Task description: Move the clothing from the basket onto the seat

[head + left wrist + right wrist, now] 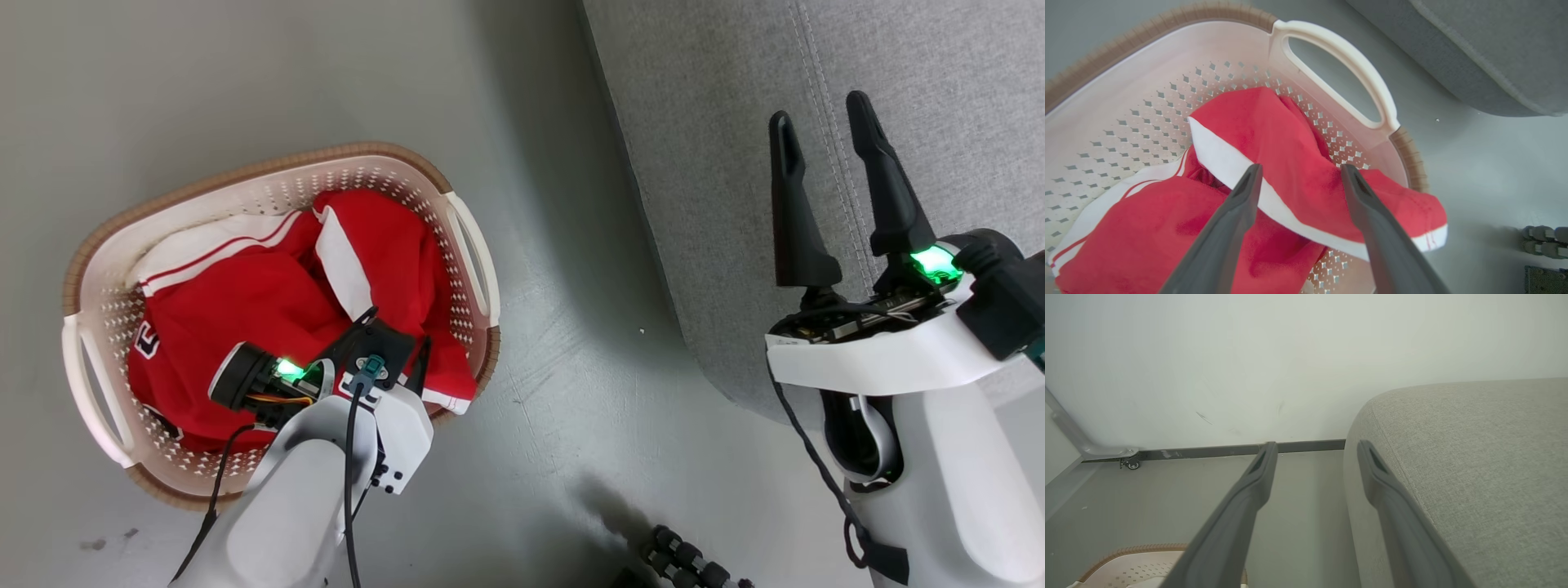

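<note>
Left tool (1302, 173), fingers apart, over bright red white-trimmed garments (1290, 134) in the oval cream perforated basket (1147, 61) — right tool (819, 110), also apart, above the light-grey fabric sofa (718, 163)

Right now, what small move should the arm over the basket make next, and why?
Probably ease the left gripper down and shut it on the white-trimmed red garment: its open fingers frame that fold, which lies in the basket, not on the sofa.

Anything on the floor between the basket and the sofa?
No. In the head view the floor between basket and sofa is bare apart from a tiny white speck; the left wrist view shows the same.
</note>
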### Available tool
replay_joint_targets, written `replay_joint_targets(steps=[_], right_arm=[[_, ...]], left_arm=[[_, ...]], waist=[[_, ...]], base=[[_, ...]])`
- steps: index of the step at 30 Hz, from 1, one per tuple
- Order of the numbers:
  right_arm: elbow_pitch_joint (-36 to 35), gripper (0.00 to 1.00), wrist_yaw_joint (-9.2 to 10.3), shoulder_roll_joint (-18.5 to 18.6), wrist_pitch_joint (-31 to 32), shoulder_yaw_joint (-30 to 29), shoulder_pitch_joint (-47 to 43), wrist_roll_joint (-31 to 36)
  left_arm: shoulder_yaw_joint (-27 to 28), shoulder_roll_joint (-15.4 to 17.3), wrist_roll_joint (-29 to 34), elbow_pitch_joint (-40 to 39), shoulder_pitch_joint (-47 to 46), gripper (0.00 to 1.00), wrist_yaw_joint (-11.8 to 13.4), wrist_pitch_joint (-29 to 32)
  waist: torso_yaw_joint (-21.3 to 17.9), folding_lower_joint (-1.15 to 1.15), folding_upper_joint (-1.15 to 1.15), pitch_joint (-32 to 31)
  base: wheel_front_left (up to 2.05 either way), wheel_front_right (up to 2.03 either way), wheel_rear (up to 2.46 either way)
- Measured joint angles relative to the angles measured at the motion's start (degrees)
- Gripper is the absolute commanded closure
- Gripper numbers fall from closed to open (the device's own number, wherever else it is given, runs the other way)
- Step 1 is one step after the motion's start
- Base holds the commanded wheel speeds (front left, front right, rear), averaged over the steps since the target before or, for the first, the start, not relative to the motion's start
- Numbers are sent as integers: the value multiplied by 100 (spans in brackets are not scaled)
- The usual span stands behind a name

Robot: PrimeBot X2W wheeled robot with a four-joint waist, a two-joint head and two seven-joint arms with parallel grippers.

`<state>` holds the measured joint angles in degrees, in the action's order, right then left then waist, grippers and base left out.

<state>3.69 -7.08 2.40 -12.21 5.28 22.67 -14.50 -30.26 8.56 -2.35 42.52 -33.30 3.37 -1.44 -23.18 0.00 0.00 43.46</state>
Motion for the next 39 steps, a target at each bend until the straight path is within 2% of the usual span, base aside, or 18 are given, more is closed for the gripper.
replay_joint_targets(steps=[10, 11, 12, 13, 14, 22, 32, 39], right_arm=[[210, 0, 0, -1, -98, 126, 238, -108], [231, 0, 0, -1, -99, 146, 240, -122], [250, 0, 0, -1, -109, 171, 248, -127], [282, 0, 0, -1, -135, 203, 274, -133], [322, 0, 0, -5, -148, 212, 316, -137], [509, 0, 0, -2, -182, 212, 361, -137], [755, 0, 0, 0, -208, 90, 466, -37], [890, 0, 0, 0, -209, 100, 474, 101]], left_arm=[[14, 25, 7, 289, -176, 0, 16, 113], [19, 31, 5, 322, -191, 17, 16, 120], [32, 38, 4, 345, -205, 53, 16, 119], [46, 46, -1, 361, -211, 71, 16, 118], [46, 46, -2, 381, -213, 100, 15, 118], [64, 19, -47, 467, -220, 100, 14, 9], [148, 123, -53, 353, -346, 100, 24, -424], [224, 38, -105, 147, -346, 100, 144, -765]], waist=[[-133, 0, 0, 227], [-147, 0, 0, 241], [-163, 0, 0, 253], [-179, 0, 0, 261], [-192, 0, 0, 261], [-201, 0, 0, 176], [-113, 0, 0, -44], [16, 0, 0, -260]], base=[[0, 0, 0], [0, 0, 0], [0, 0, 0], [0, 0, 0], [0, 0, 0], [0, 0, 0], [0, 0, 0], [0, 0, 0]])
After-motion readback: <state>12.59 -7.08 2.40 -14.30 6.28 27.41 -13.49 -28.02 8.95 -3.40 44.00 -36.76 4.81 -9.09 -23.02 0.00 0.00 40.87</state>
